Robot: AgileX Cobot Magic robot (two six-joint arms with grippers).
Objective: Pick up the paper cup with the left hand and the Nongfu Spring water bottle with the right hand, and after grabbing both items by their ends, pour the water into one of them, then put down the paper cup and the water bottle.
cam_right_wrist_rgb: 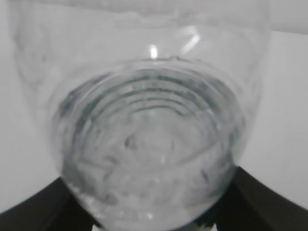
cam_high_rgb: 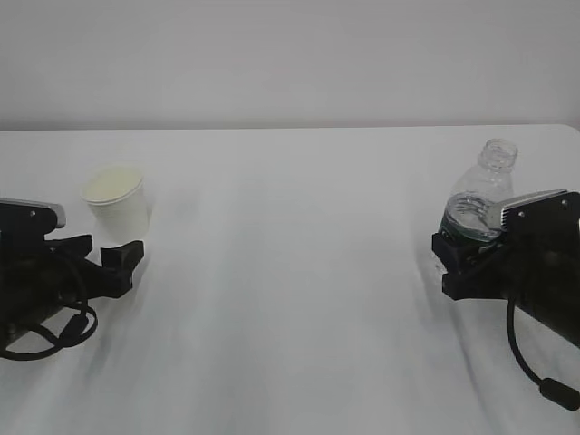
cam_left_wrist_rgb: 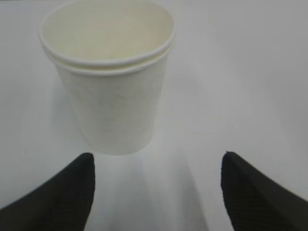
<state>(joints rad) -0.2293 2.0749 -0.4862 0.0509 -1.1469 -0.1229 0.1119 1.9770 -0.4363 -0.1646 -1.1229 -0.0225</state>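
A white table (cam_high_rgb: 290, 299) is seen from chest height, with a black robot arm resting low at each side; at about eight o'clock in the exterior view, the left hand (cam_high_rgb: 127, 258) lies on the tabletop with a loop of black cable (cam_high_rgb: 54, 335) trailing nearest the camera; its fingers are spread apart and nothing is held between them. Just beyond its fingertips, at about ten o'clock, the paper cup (cam_high_rgb: 118, 201) stands upright, its pale yellowish inside showing; in the left wrist view the cup (cam_left_wrist_rgb: 108, 79) is seen ahead of the two dark fingertips (cam_left_wrist_rgb: 57, 197), apart from both, with what looks like a doubled rim.

At about four o'clock in the exterior view, the right hand (cam_high_rgb: 467, 258) is clamped on the water bottle (cam_high_rgb: 480, 199) around its lower part; the bottle is tilted, its uncapped neck leaning up and to the right, its dark green band partly hidden behind the silver-grey plate (cam_high_rgb: 535, 204); whether its base touches the table cannot be told. In the right wrist view the bottle (cam_right_wrist_rgb: 144, 134) fills the frame between the black fingers (cam_right_wrist_rgb: 38, 207), ribbed rings and clear water (cam_right_wrist_rgb: 139, 178) visible through the plastic. Farthest back, a plain pale wall (cam_high_rgb: 290, 54) closes the scene at twelve o'clock.
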